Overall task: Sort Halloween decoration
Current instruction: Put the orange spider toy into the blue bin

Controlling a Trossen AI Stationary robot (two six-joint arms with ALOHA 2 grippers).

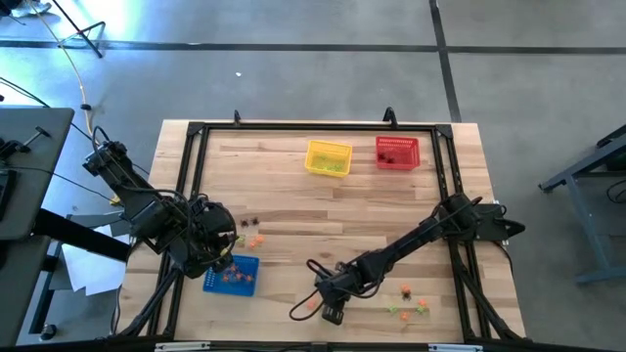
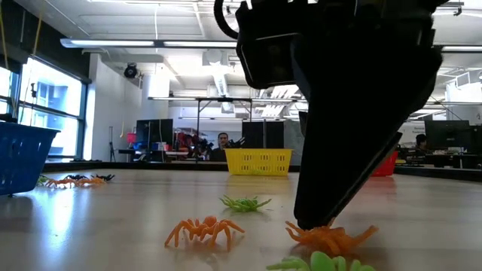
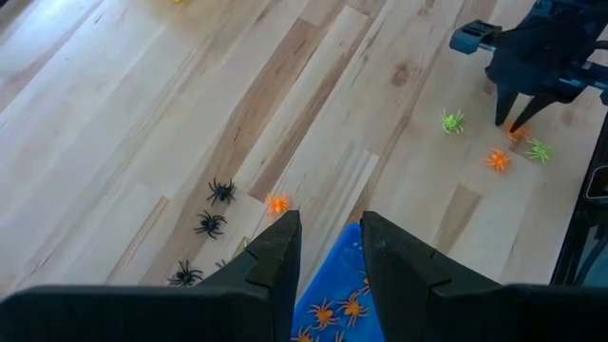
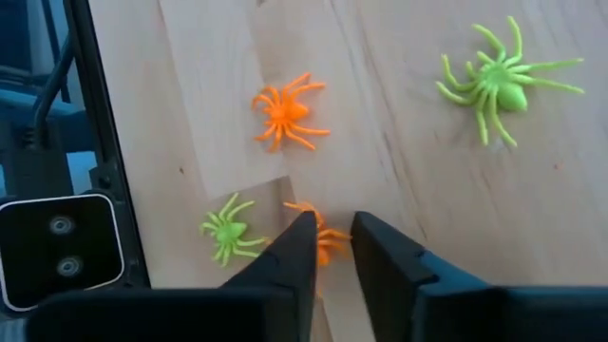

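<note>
Right claw (image 4: pixel 328 249) down at table (image 1: pixel 293 210) near 6 o'clock edge, tips straddling an orange spider (image 4: pixel 323 239); fingers narrow, either side of it, spider on the wood, firm grip not confirmable. In low view claw tip touching that orange spider (image 2: pixel 329 237).

Around it: second orange spider (image 4: pixel 285 112) at 12 o'clock of the claw in wrist view, small green spider (image 4: pixel 228 231) just beside at 9 o'clock, big green spider (image 4: pixel 499 84) farther off at 2 o'clock.

Left claw (image 3: pixel 328 249) hovering over blue basket (image 1: pixel 233 275) at table's 8 o'clock, fingers slightly apart, nothing between. Orange spiders (image 3: pixel 332 312) inside basket. Black spiders (image 3: pixel 211 224) plus two loose orange (image 3: pixel 276 203) on table beside basket.

Yellow basket (image 1: pixel 328 157) and red basket (image 1: pixel 397 153) at 12 o'clock, side by side, contents too small to tell.
</note>
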